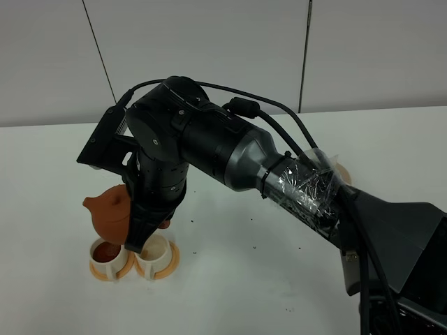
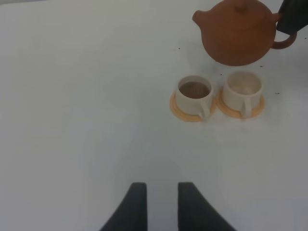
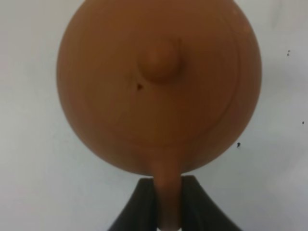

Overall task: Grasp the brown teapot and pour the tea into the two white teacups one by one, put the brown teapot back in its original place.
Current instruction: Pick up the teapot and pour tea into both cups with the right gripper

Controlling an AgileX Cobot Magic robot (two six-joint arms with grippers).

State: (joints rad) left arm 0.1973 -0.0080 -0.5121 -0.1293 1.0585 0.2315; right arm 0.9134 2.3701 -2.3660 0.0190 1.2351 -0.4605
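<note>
Black arm (image 1: 188, 132), grey collar (image 1: 250, 162), looped cables (image 1: 279, 125), plastic wrap (image 1: 307, 187).

Readable text, labels, brands, numbers, signs: none in any view. The brown teapot (image 1: 108, 209), the two white teacups (image 2: 194, 98) (image 2: 243, 96) and the black arm housing (image 1: 202, 139) show plain, unmarked surfaces. The crinkled clear wrap (image 1: 307, 185) on the arm carries nothing I can read.
</note>
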